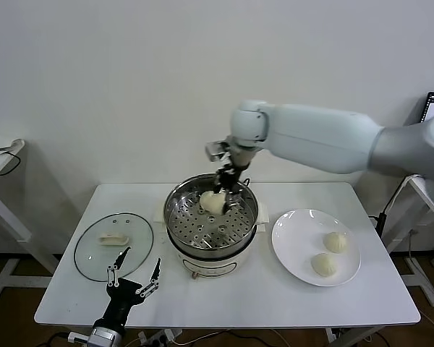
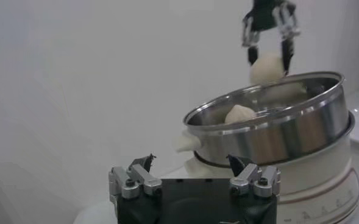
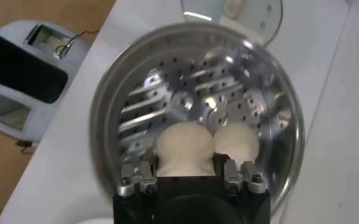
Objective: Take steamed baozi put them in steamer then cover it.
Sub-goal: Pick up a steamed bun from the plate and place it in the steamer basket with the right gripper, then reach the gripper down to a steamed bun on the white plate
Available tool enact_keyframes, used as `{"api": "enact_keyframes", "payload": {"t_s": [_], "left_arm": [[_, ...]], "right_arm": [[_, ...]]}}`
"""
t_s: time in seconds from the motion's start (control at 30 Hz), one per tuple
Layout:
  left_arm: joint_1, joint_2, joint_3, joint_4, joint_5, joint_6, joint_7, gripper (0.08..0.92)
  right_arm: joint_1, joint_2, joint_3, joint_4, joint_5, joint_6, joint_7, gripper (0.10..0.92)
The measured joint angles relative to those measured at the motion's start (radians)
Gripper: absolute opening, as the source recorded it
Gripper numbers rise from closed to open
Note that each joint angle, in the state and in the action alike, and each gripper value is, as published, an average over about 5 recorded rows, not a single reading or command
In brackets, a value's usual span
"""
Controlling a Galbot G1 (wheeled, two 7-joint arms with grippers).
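1. One steamed baozi [image 1: 213, 203] is gripped between the fingers of the right hand [image 1: 226, 186], hanging over the far part of the steamer [image 1: 211, 225], above its perforated tray [image 3: 185, 103]. In the right wrist view this bun [image 3: 184, 149] fills the gap between the two fingers, which are clamped on its sides.
2. A second baozi [image 3: 237, 141] already lies on the tray, just beside the held one; the left wrist view shows it [image 2: 240, 114] inside the steel rim, with the held bun [image 2: 266, 68] higher up, above the rim.
3. Two more baozi stay on the white plate [image 1: 293, 249], to the right of the steamer: one [image 1: 336, 242] farther back, one [image 1: 323, 264] nearer the front edge, close together.
4. The steamer stands in the middle of the white worktop [image 1: 239, 300] on its white base.
5. The cover [image 1: 113, 246], a glass lid with a white handle, lies flat on the worktop to the left of the steamer, apart from it.
6. The left hand [image 1: 134, 278] hovers near the front edge of the worktop, just in front of the cover, its fingers spread apart and holding nothing.
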Motion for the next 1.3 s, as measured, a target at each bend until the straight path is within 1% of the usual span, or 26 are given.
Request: {"api": "enact_keyframes", "payload": {"t_s": [0.23,0.33,0.43,0.63,0.77,0.97,1.13,1.3], "left_arm": [[0.007,0.002,-0.009,0.005,-0.002,-0.003,-0.001,0.823],[0.007,0.001,-0.01,0.006,-0.003,-0.003,-0.001,0.823],[0.007,0.0,-0.01,0.005,-0.004,-0.003,-0.001,0.823],[0.007,0.0,-0.015,0.006,-0.005,-0.003,-0.002,0.823],[0.007,0.001,-0.017,0.006,-0.005,-0.003,-0.002,0.823],[0.008,0.0,-0.014,0.006,-0.005,-0.003,-0.003,0.823],[0.004,-0.001,-0.004,0.006,-0.003,-0.001,-0.003,0.823],[0.0,0.002,0.003,0.008,0.0,0.0,-0.004,0.823]], "right_arm": [[-0.06,0.084,-0.008,-0.082,0.003,-0.009,0.046,0.612],[-0.083,0.106,-0.009,-0.103,0.002,-0.012,0.061,0.627],[-0.098,0.117,-0.009,-0.114,0.0,-0.014,0.072,0.674],[-0.11,0.12,-0.003,-0.117,-0.007,-0.016,0.08,0.803],[-0.099,0.098,0.004,-0.091,-0.019,-0.015,0.073,0.821],[-0.041,-0.01,0.031,0.015,-0.066,0.005,0.026,0.823],[0.018,-0.163,0.062,0.102,-0.116,0.043,-0.043,0.823],[0.042,-0.333,0.079,0.139,-0.172,0.092,-0.113,0.823]]}}
